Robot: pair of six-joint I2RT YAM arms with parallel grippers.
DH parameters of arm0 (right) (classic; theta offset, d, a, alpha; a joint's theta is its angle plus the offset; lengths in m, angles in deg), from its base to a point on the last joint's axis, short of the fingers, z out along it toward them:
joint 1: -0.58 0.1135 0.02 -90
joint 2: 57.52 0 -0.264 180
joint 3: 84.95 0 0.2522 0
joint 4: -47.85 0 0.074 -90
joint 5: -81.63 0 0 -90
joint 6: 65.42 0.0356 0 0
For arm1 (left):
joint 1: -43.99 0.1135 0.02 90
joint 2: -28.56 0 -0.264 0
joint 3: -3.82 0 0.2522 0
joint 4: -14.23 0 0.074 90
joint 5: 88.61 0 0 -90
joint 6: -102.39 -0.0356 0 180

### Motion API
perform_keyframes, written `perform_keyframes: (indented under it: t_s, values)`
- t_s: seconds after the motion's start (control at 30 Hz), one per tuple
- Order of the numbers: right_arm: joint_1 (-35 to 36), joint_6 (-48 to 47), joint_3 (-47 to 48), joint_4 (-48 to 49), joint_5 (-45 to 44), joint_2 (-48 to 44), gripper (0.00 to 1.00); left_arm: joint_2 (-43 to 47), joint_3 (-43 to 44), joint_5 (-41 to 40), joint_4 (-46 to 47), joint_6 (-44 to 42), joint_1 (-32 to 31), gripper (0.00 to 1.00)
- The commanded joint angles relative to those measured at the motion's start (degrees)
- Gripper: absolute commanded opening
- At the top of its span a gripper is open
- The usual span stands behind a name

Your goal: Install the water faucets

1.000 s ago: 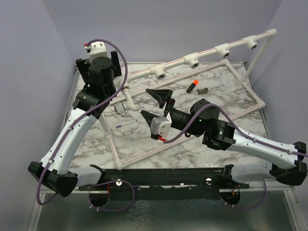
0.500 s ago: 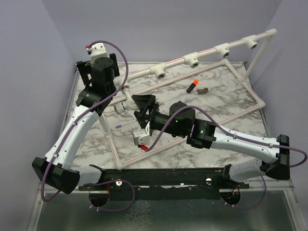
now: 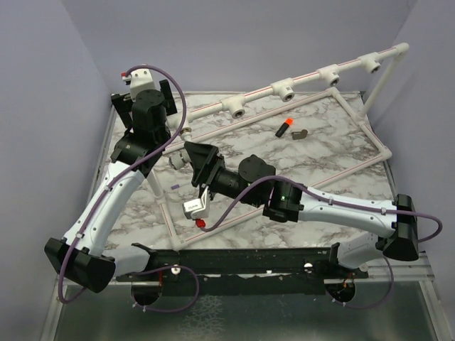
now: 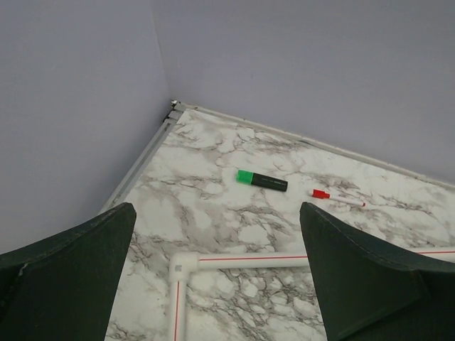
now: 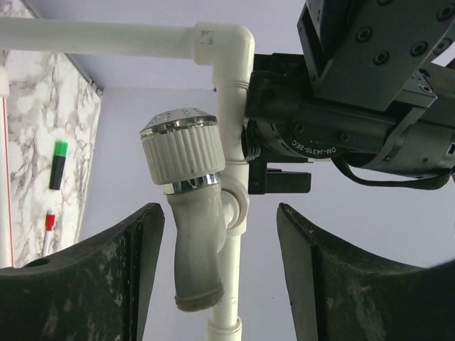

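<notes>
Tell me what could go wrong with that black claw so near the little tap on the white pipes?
The right gripper is open with its fingers either side of the faucet. The faucet sits nearer one finger, so closing might catch it off-centre and slip. The left arm hangs right behind the same white pipe, so the two arms could bump. That pipe looks light, and a push might shift it.

Matt grey faucet (image 5: 195, 245), smooth white plastic pipe (image 5: 106, 35)
</notes>
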Motion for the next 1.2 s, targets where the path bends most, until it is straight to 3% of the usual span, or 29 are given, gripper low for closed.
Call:
perform_keyframes:
  t_s: [0.0,0.3,0.4,0.53,0.87,1.17]
  values:
    - [0.78,-4.19,0.54,2.62,-3.31,1.82,0.66,-0.02,-2.94,2.00,-6.92,0.33,0.34,0.99]
    - [1.66,-2.66,-0.58,5.19,-4.78,3.01,0.41,-0.06,-3.20,2.65,-7.08,0.56,0.34,0.99]
    - [2.09,-0.91,-2.00,8.32,-5.46,2.88,0.28,0.00,-3.20,2.84,-7.12,0.56,0.27,0.99]
    - [2.85,2.86,-4.37,15.13,-7.42,3.12,0.03,0.17,-3.14,2.80,-7.13,0.61,0.26,0.99]
    - [3.34,21.26,-11.52,37.96,-11.89,3.31,0.01,0.10,-2.28,3.46,-7.75,2.04,0.25,0.99]
    - [3.49,42.64,-12.37,52.37,-23.14,5.98,0.01,0.22,-1.93,3.59,-7.84,2.11,0.26,0.99]
